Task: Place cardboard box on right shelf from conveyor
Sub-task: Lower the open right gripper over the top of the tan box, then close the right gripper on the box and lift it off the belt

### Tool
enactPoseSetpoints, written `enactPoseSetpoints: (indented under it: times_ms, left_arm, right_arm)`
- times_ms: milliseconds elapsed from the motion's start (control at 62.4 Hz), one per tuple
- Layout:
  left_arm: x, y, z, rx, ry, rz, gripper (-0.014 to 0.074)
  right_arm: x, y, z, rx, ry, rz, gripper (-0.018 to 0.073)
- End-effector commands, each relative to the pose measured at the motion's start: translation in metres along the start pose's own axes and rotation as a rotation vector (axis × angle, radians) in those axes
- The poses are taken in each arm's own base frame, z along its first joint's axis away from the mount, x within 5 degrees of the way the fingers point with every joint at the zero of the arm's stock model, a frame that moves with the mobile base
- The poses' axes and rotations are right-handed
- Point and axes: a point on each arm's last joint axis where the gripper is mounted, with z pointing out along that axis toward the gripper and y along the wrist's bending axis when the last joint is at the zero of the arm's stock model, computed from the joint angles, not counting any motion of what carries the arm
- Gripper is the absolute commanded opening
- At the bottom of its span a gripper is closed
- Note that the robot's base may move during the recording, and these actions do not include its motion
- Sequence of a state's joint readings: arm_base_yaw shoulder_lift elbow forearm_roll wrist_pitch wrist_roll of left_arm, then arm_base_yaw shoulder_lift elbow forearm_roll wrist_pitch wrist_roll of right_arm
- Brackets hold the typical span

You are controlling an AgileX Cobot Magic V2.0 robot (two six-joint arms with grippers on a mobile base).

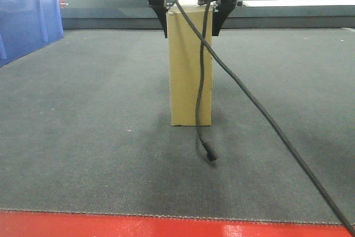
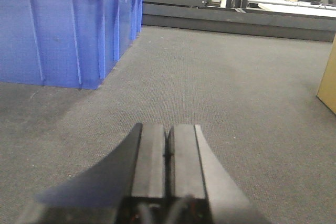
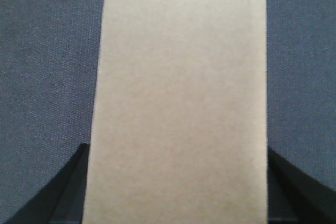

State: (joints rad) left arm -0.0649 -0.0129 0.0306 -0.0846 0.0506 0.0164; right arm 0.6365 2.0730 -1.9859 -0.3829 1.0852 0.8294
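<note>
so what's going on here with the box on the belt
The right gripper is over the cardboard box, with its fingers on either side of the box's top. Whether they already press on it is hard to tell. The box stands upright on the conveyor, not yet lifted. The left gripper is shut and empty, low over the belt, with a blue bin ahead to its left.

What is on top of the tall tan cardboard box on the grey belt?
The black right gripper straddles the top of the tan cardboard box, one finger down each side. A black cable hangs across its front. From the front, the top face is partly hidden.
</note>
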Motion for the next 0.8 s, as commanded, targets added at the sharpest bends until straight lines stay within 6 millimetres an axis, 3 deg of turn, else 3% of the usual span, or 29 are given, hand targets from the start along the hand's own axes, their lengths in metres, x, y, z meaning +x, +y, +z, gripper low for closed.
enactPoseSetpoints:
  times_ms: [0,417,625,786]
  left_arm:
    - [-0.01,0.0,-0.002,-0.002,-0.105,-0.011,-0.0119]
    - [-0.01,0.0,-0.002,-0.002,-0.105,-0.011,-0.0119]
    - [-0.01,0.0,-0.002,-0.002,-0.105,-0.011,-0.0119]
    - [-0.01,0.0,-0.002,-0.002,-0.105,-0.011,-0.0119]
  right_arm:
    - [-0.021,-0.007,-0.041,-0.061,-0.12,0.023,0.0189]
    - [-0.041,-0.032,-0.105,-0.107,-0.268,-0.208,0.016]
    - [-0.04,-0.047,-0.114,-0.121,-0.28,-0.231,0.016]
    - [-0.028,-0.061,-0.118,-0.153,-0.308,-0.236,0.016]
